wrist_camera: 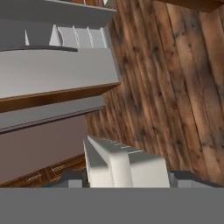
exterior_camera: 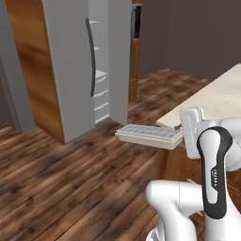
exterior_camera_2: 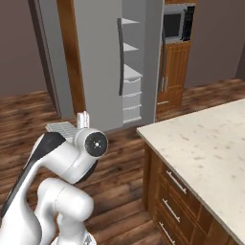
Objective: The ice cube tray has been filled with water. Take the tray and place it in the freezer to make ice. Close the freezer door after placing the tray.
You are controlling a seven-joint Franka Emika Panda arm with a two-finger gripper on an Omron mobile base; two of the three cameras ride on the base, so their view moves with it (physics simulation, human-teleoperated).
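Gripper [exterior_camera: 181,134] clasps one end of the ice cube tray [exterior_camera: 149,135] — long, white, level.

Ice cube tray [exterior_camera: 149,134] held out over the floor [exterior_camera: 70,179], between counter and open freezer.

The gripper [exterior_camera: 180,132] grips the tray's near end at 3 o'clock; the tray extends toward 9 o'clock. The freezer [exterior_camera: 100,75], shelves exposed, stands at 11 o'clock, its door [exterior_camera: 120,56] swung open on its right. The counter [exterior_camera_2: 210,143] sits at 3 o'clock, drawers [exterior_camera_2: 174,191] beneath.
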